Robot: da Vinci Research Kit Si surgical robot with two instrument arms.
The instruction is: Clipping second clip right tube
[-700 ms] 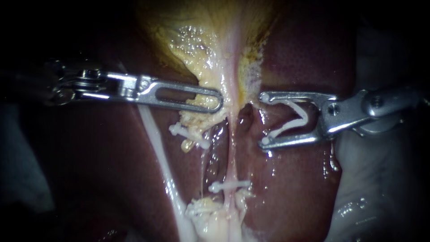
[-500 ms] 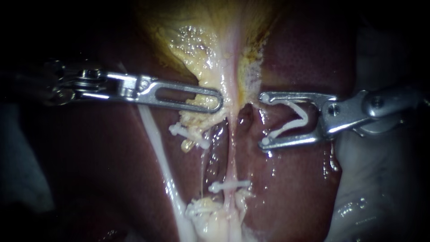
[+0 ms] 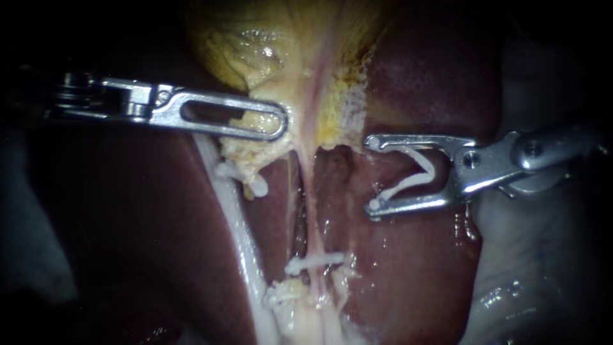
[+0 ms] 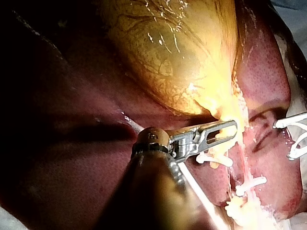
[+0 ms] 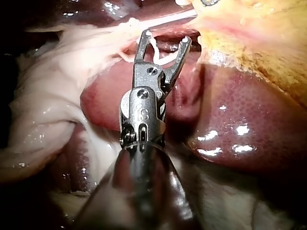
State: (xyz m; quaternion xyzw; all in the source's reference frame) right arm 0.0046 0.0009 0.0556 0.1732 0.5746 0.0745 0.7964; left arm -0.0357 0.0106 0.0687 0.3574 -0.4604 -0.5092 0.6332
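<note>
Currently: right instrument (image 3: 371,174), end effector spread wide, a white clip (image 3: 415,174) seated against both jaws, just beside the right tube (image 3: 308,198) and not touching it. Right tube runs from gallbladder (image 3: 268,45) down over liver (image 3: 408,275), with a closed clip (image 3: 316,260) across its lower part. Left instrument (image 3: 281,126): end effector closed on fatty tissue (image 3: 246,153) at the gallbladder's foot.

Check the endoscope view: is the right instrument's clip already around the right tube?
No, the clip in the right instrument stands open beside the right tube, with liver showing between them.
</note>
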